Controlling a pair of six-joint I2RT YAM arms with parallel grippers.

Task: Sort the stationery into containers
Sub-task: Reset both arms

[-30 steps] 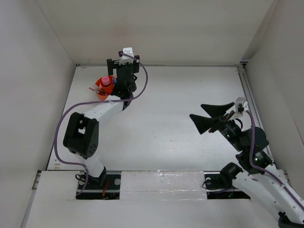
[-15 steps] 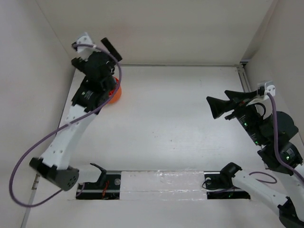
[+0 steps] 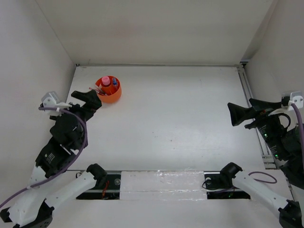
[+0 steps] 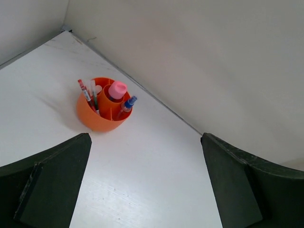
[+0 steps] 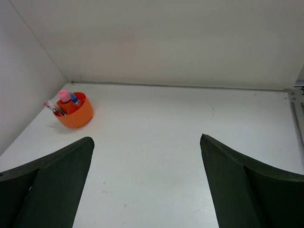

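Note:
The round orange tub [image 3: 114, 98] stands at the far left of the table. In it are a pink-capped bottle [image 4: 117, 89], a clear blue-capped bottle [image 4: 128, 103] and thin red and dark pens [image 4: 84, 90] leaning over the left rim. My left gripper [image 3: 89, 99] hovers open just near-left of the tub, nothing between its fingers. My right gripper [image 3: 236, 115] is open and empty by the right edge, far from the tub. The left wrist view has the tub [image 4: 92, 121] ahead past the left gripper [image 4: 145, 137]. From the right gripper [image 5: 147, 137] the tub [image 5: 78, 118] is far off to the left.
White walls close in the table at the back and on both sides. A metal rail [image 3: 251, 102] runs along the right edge beside my right arm. Both arm bases [image 3: 161, 183] sit at the near edge.
My left arm has pulled back from above the tub toward the near left. My right arm has drawn back to the right edge. Both grippers stayed open.

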